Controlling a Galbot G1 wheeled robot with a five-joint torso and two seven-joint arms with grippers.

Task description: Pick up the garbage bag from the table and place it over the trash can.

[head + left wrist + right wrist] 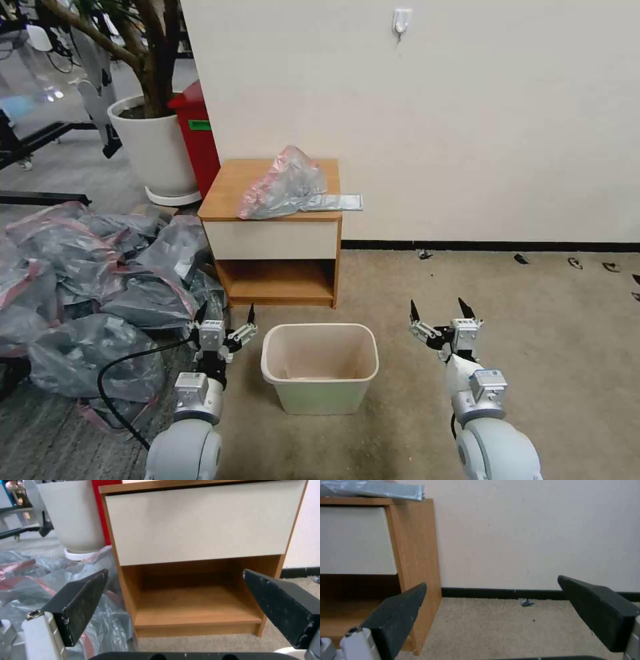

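While the heap of grey bags (87, 293) sprawls over the floor at the far left, with a white planter (155, 150) and a red bin (199, 137) behind it, the left gripper (223, 319) hovers low beside the heap's inner edge, its black fingers spread wide with nothing between them. From the left wrist view those fingers (83, 602) frame the open shelf of the table (200, 530).

Next to the right stands the table (273, 240), backed against the wall (467, 100). On its light-brown top lies the garbage bag (283, 187), crumpled into a mound; its long axis runs across the top from the front-left corner toward the right edge, where a flat folded strip of it points rightward and overhangs the side. The pink-red rim band runs along the mound's left slope.

Just in front of the table sits the trash can (320, 393), upright on the carpet (533, 347), mouth open, between the two arms.

Farther right, the right gripper (440, 313) hangs at like height over bare carpet, fingers spread wide and holding nothing. Its wrist view shows the bag's strip (380, 490) overhanging the table's corner.
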